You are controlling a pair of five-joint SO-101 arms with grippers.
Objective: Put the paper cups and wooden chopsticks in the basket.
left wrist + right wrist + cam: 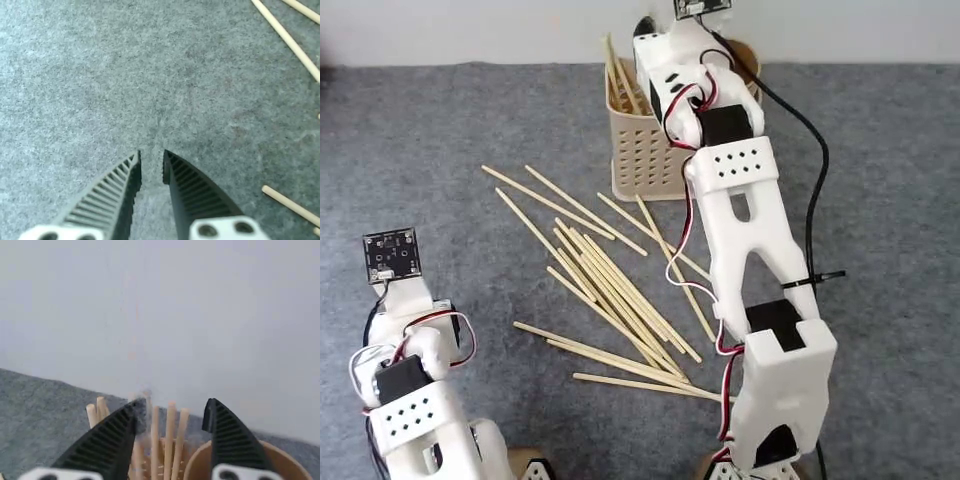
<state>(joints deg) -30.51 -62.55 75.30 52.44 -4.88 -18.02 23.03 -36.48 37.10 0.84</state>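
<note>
Looking at it, the right gripper [174, 407] hangs open and empty over the basket [645, 160], while the loose wooden chopsticks [615, 290] lie in front of it on the surface [440, 130], slanting far-left to near-right, with the barely-ajar left gripper [151, 155] off to the side.

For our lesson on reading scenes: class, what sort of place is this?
Likely a robotics test bench: two white robot arms stand at a grey felt-covered table against a bare wall, with loose chopsticks and a basket as practice props.
</note>
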